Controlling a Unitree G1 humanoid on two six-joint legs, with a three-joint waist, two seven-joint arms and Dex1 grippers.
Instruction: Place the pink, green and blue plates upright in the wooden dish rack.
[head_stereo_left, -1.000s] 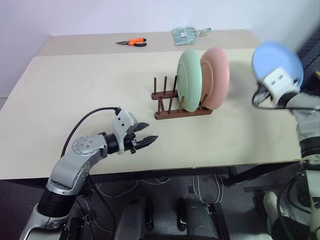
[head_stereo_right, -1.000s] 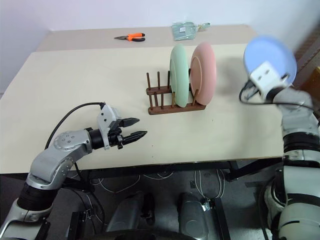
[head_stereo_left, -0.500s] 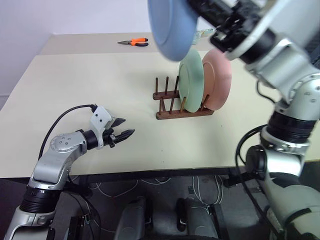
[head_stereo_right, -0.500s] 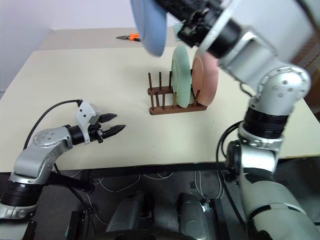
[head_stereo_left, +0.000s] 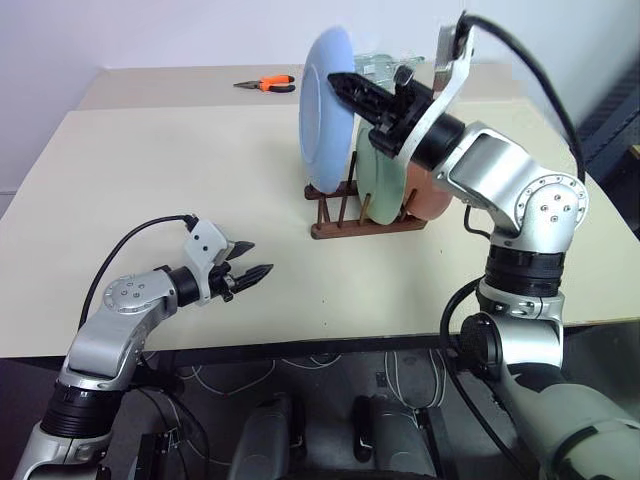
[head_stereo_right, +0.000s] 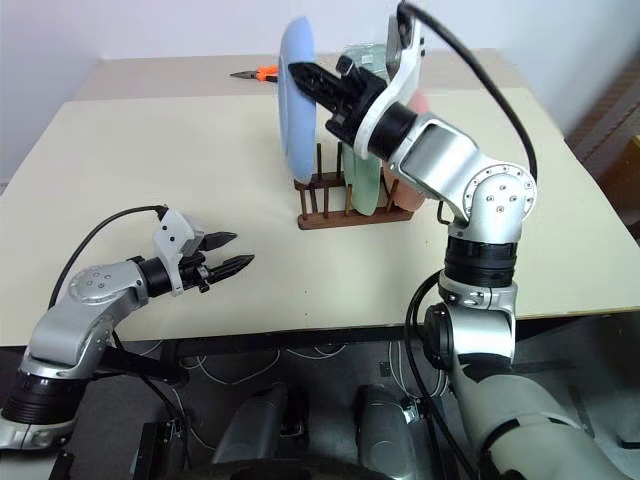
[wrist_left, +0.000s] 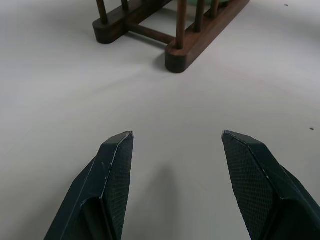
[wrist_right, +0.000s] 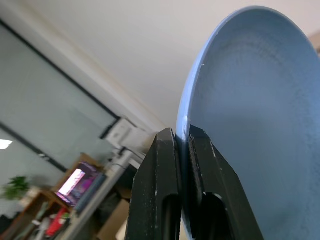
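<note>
My right gripper (head_stereo_left: 347, 84) is shut on the top rim of the blue plate (head_stereo_left: 327, 110) and holds it upright. The plate's lower edge is level with the peg tops at the left end of the wooden dish rack (head_stereo_left: 365, 228). The right wrist view shows the two fingers pinching the blue plate's (wrist_right: 250, 100) rim. The green plate (head_stereo_left: 380, 195) and the pink plate (head_stereo_left: 428, 198) stand upright in the rack, partly hidden behind my right arm. My left gripper (head_stereo_left: 256, 262) hovers low over the table to the front left of the rack (wrist_left: 175, 30), open and empty.
Orange-handled pliers (head_stereo_left: 266, 84) lie at the far side of the beige table (head_stereo_left: 150, 170). A clear dustpan (head_stereo_left: 372, 66) sits behind the plates. The table's front edge (head_stereo_left: 330, 342) runs just below my left gripper.
My right arm has swung the blue plate from the far right, up and across, then down over the rack's left end. My left gripper has drawn back to the left, still open.
</note>
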